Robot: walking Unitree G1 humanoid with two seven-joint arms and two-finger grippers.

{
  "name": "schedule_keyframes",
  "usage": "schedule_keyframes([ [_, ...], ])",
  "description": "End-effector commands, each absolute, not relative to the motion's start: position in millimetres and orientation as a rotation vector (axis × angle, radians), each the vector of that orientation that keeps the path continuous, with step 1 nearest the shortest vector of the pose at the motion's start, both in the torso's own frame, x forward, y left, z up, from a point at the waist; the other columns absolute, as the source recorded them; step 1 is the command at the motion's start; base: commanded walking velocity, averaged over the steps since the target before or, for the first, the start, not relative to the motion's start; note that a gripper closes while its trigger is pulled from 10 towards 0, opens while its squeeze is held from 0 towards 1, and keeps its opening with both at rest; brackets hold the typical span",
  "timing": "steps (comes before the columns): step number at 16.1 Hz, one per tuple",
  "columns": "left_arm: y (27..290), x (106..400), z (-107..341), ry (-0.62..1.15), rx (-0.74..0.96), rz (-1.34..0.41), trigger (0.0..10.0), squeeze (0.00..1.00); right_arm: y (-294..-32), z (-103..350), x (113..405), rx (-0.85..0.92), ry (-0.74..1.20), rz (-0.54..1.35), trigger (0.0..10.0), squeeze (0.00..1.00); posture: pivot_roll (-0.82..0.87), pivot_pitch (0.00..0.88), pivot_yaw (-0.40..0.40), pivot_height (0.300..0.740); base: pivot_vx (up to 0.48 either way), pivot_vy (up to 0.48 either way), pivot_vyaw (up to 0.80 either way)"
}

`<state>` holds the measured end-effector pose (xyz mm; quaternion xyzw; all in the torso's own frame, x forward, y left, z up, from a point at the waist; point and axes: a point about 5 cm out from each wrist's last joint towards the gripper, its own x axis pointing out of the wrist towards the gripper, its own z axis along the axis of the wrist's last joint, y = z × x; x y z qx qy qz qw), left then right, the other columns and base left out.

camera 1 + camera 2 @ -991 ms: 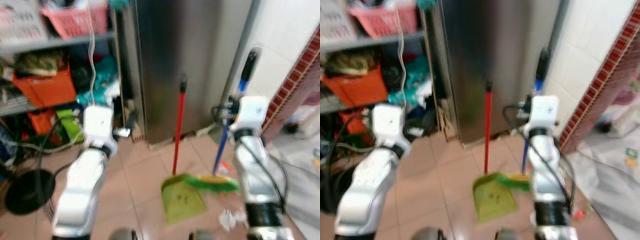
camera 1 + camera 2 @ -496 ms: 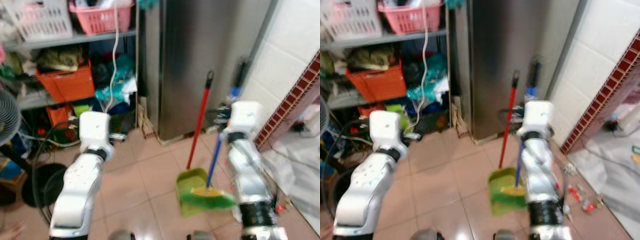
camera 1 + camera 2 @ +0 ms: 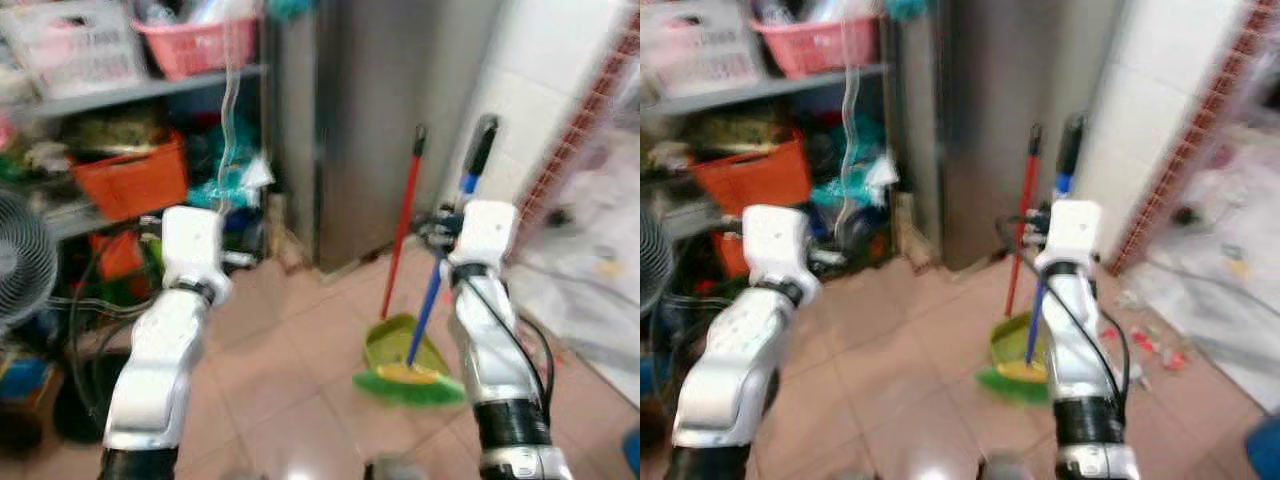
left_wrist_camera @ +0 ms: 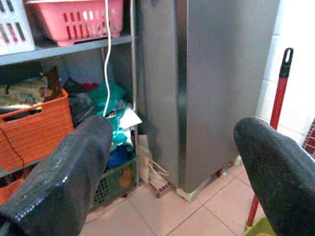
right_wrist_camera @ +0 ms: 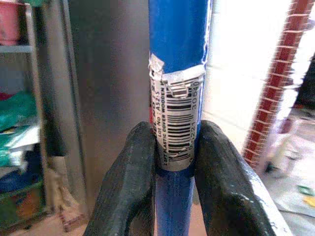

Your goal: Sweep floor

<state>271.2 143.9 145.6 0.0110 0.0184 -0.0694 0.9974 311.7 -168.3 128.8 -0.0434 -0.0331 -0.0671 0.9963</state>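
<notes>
The broom (image 3: 432, 300) has a blue stick and a green brush, and the right hand (image 5: 173, 162) holds it. The two black fingers (image 5: 129, 191) squeeze tight on the blue stick, right at the sticker with the black lines. The green brush sits on the floor (image 3: 290, 400) far below that hand, touching the green dustpan (image 3: 395, 345). The dustpan's red stick stands up just beside the blue one.

The left hand (image 4: 172, 162) is wide open and holds nothing. It is up in the air, well apart from the broom, pointing at the tall gray fridge (image 4: 216, 73) and the shelf (image 4: 64, 46) with the pink basket (image 4: 78, 14).

Bits of trash (image 3: 1140, 345) lie on the floor past the right hand's side. I think a big push could knock the dustpan over, because the brush is touching it. The stick might also slip and turn in the hand, since only two fingers hold it.
</notes>
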Motion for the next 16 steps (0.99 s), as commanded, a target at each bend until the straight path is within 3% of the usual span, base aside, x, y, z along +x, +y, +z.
schedule_keyframes([
  [1, 136, 273, 148, 0.028, 0.016, -0.17, 10.0, 0.0, -174, 140, 316, -0.09, -0.107, -0.152, 0.0, 0.0, -0.08, 0.0, 0.008, 0.74, 0.0, 0.48, -0.8],
  [4, 137, 274, 148, 0.028, 0.016, -0.169, 10.0, 0.0, -175, 139, 317, -0.103, -0.1, -0.161, 0.0, 0.0, -0.08, 0.0, 0.007, 0.74, 0.0, 0.48, -0.8],
  [9, 131, 275, 149, 0.018, 0.017, -0.223, 10.0, 0.0, -177, 136, 316, -0.097, -0.074, -0.177, 0.0, 0.0, -0.09, 0.0, 0.01, 0.74, 0.0, 0.0, -0.8],
  [14, 122, 273, 145, 0.053, -0.014, -0.334, 10.0, 0.0, -162, 140, 320, -0.012, -0.084, -0.081, 0.0, 0.0, -0.09, 0.0, 0.008, 0.74, 0.0, 0.0, 0.0],
  [16, 113, 269, 133, 0.111, 0.028, -0.407, 10.0, 0.0, -163, 140, 324, 0.132, -0.022, -0.12, 0.0, 0.0, -0.09, 0.0, 0.013, 0.74, 0.0, 0.0, 0.0],
])
